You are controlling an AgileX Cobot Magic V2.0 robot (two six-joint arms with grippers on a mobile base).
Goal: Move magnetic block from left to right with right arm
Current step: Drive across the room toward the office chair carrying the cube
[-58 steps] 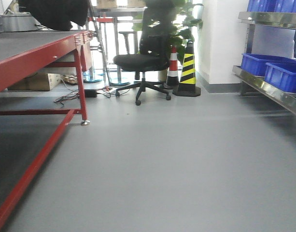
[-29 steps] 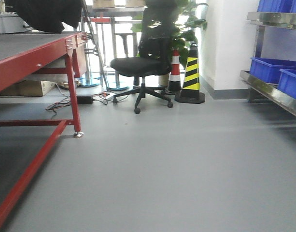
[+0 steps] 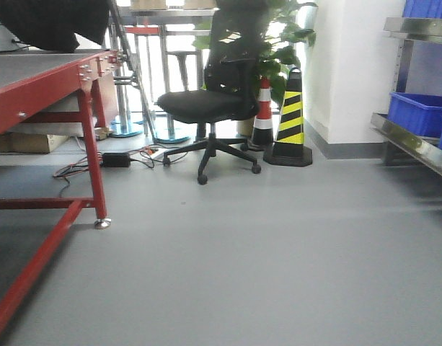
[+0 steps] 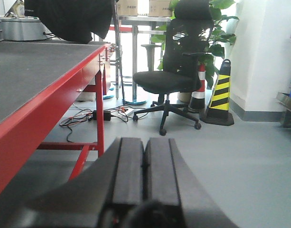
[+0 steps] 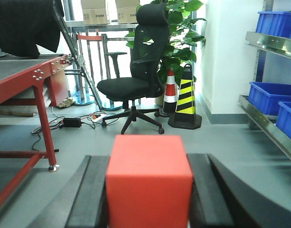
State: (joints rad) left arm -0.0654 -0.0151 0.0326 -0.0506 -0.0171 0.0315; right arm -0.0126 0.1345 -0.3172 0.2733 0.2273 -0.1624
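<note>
In the right wrist view the magnetic block (image 5: 148, 180), a plain bright-red cube, fills the lower middle, clamped between the two black fingers (image 5: 94, 194) of my right gripper (image 5: 149, 164), which is shut on it and held level above the grey floor. In the left wrist view my left gripper (image 4: 145, 145) points forward beside the red table, its two black pads pressed together with nothing between them. Neither gripper nor the block shows in the front view.
A red-framed table (image 3: 33, 94) with a dark top stands at the left. Ahead are a black office chair (image 3: 206, 108), two striped traffic cones (image 3: 289, 119), a plant and floor cables (image 3: 98, 162). Steel shelving with blue bins (image 3: 419, 115) lines the right.
The front view has swung: the table leg has slid left and lower, the chair and cones appear larger and lower, and the blue bins have shifted toward the right edge.
</note>
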